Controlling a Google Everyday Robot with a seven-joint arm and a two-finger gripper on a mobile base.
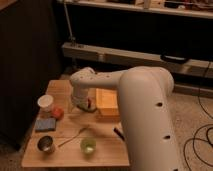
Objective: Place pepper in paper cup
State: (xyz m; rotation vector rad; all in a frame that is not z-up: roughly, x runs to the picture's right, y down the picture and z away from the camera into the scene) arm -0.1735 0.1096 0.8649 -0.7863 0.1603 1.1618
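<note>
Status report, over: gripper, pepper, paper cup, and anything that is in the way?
Gripper low over table middle, jaws open, nothing held. Paper cup upright, left edge. Pepper not made out. Orange-red ball beside cup.

Your end effector point(84, 106) hangs low over the middle of the bench point(61, 89), with the yellow block point(107, 100) close against it on the view's right. On the left, the orange-red ball point(58, 112) sits between it and the paper cup point(46, 103), and the blue sponge point(45, 124) lies just in front of them. Along the front edge stand the metal cup point(46, 144), a thin stick point(75, 136) and the green cup point(88, 146). Bare wood shows behind the paper cup and ahead of the end effector. The white arm point(145, 110) blocks the bench's right side.
</note>
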